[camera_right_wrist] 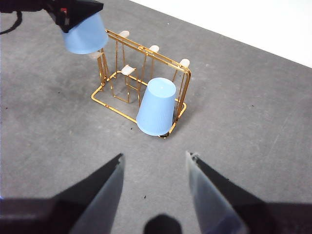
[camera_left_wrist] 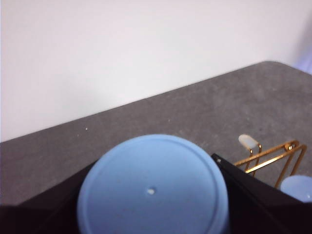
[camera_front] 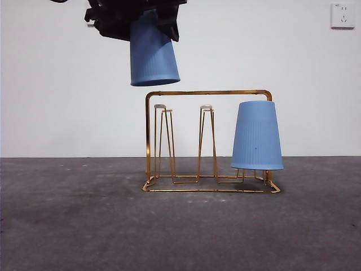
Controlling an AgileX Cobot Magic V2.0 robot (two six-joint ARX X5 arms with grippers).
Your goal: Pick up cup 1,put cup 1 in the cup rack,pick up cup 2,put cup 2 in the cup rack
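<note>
While the left gripper [camera_front: 148, 25] hangs high in the front view, it pinches cup 2 [camera_front: 153, 52] between its 2 black jaws, upside down, rim pointing down, slightly tilted. Cup 2 is in the air, touching nothing but the jaws. In the left wrist view its flat base [camera_left_wrist: 153, 187] w/ a small centre dimple fills the gap between the jaws, pressed in on both sides.

Just below that gripper, and a bit to the right of it in the front view, stands the cup rack [camera_front: 208, 92] on the grey table [camera_front: 73, 226]. Cup 2's rim is above the rack's top bar, near its left corner, apart from it. 2 free upright prongs w/ pale caps [camera_front: 160, 106] stand under and right of the held cup; the right wrist view shows more pale-capped prongs along the rack.

Further right of the left gripper and lower, cup 1 [camera_front: 257, 135] sits inverted over a prong at the rack's right end, rim near the base wire. A tiny dark speck shows on its wall.

The right gripper [camera_right_wrist: 155, 168] is well apart from the rack, above the table, jaws about half open w/ nothing between them. From it, cup 1 [camera_right_wrist: 157, 107] is the nearer cup; cup 2 [camera_right_wrist: 86, 35] and the left gripper are beyond, at the rack's far end.

A white wall socket [camera_front: 342, 15] sits top right in the front view.
</note>
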